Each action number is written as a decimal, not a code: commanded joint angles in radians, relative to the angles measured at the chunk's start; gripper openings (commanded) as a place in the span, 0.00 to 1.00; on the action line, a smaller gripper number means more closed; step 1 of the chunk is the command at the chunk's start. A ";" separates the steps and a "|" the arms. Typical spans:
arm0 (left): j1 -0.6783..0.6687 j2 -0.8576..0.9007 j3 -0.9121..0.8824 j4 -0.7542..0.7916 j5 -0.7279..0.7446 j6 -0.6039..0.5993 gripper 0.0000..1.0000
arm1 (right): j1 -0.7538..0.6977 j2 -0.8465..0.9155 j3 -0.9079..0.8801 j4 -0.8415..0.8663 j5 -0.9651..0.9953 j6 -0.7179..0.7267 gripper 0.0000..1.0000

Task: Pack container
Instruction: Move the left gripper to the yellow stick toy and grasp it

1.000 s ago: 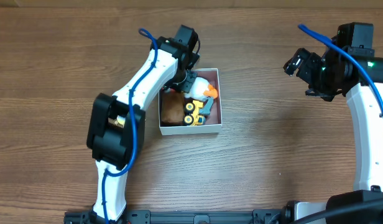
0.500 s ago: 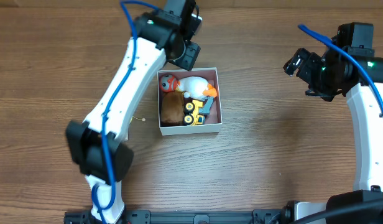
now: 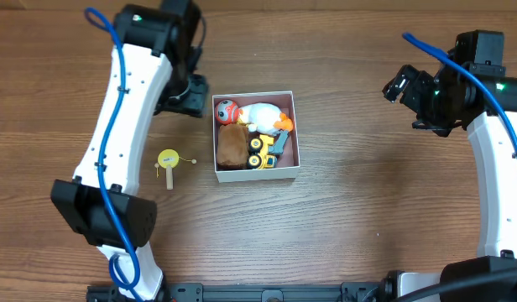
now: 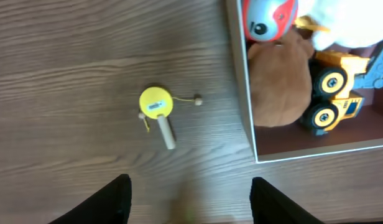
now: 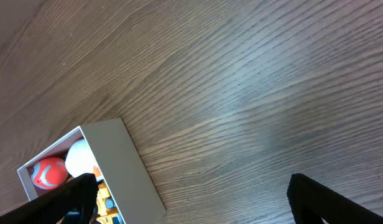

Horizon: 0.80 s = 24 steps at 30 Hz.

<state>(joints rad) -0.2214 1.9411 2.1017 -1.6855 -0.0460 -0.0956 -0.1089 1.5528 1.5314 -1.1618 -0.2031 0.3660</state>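
The container [image 3: 257, 174], a white-walled square box with a pink floor, sits mid-table and holds a red-and-white ball [image 3: 228, 110], a white plush [image 3: 263, 113], a brown plush [image 3: 233, 145] and a yellow truck [image 3: 260, 151]. A small yellow drum toy on a stick [image 3: 168, 159] lies on the wood to its left. My left gripper [image 3: 186, 94] hovers just left of the box's back-left corner. In the left wrist view the left gripper [image 4: 190, 202] is open and empty, with the drum toy [image 4: 155, 104] ahead and the container [image 4: 240, 93] to the right. My right gripper [image 3: 401, 86] is open, far right.
In the right wrist view the right gripper [image 5: 191, 199] spans bare wood, with the container's wall [image 5: 126, 165] near its left finger. The left arm's white links run down the left side of the table. The right arm stands along the right edge.
My left gripper opened, left the red-and-white ball in the box's back-left corner, and swung out leftward. The yellow drum toy came into sight. The right arm stayed still.
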 commanded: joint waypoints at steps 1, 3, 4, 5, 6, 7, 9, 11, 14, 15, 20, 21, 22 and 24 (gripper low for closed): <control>-0.002 -0.135 0.003 -0.004 0.002 -0.002 0.62 | -0.001 -0.031 0.014 0.004 0.000 0.005 1.00; -0.002 -0.214 0.003 -0.004 0.001 -0.006 0.64 | -0.001 -0.031 0.014 0.004 0.000 0.005 1.00; -0.002 -0.240 0.003 -0.004 -0.003 -0.006 0.66 | -0.001 -0.031 0.014 0.004 0.000 0.005 1.00; -0.001 -0.273 0.003 -0.004 -0.013 -0.006 0.66 | -0.001 -0.031 0.014 0.004 0.000 0.005 1.00; -0.001 -0.300 -0.001 -0.004 -0.018 -0.006 0.68 | -0.001 -0.031 0.014 0.004 0.000 0.005 1.00; -0.001 -0.330 -0.014 -0.004 -0.024 -0.007 0.70 | -0.001 -0.031 0.014 0.004 0.000 0.005 1.00; -0.001 -0.366 -0.065 -0.001 -0.049 -0.039 0.70 | -0.001 -0.031 0.014 0.004 0.000 0.005 1.00; -0.001 -0.386 -0.171 0.032 -0.080 -0.066 0.70 | -0.001 -0.031 0.014 0.004 0.000 0.005 1.00; -0.001 -0.389 -0.393 0.134 -0.085 -0.103 0.70 | -0.001 -0.031 0.014 0.004 0.000 0.005 1.00; -0.001 -0.389 -0.448 0.173 -0.085 -0.117 0.70 | -0.001 -0.031 0.014 0.004 0.000 0.005 1.00; 0.027 -0.388 -0.786 0.438 -0.040 -0.194 0.73 | -0.001 -0.031 0.014 0.004 0.000 0.005 1.00; 0.039 -0.388 -0.818 0.462 -0.020 -0.193 0.73 | -0.001 -0.031 0.014 0.004 0.000 0.005 1.00; 0.050 -0.388 -0.846 0.482 -0.007 -0.193 0.73 | -0.001 -0.031 0.014 0.004 0.000 0.005 1.00; 0.080 -0.388 -0.927 0.542 -0.005 -0.200 0.73 | -0.001 -0.031 0.014 0.004 0.000 0.005 1.00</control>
<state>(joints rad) -0.1829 1.5764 1.2568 -1.2060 -0.0834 -0.2554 -0.1085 1.5528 1.5314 -1.1625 -0.2035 0.3660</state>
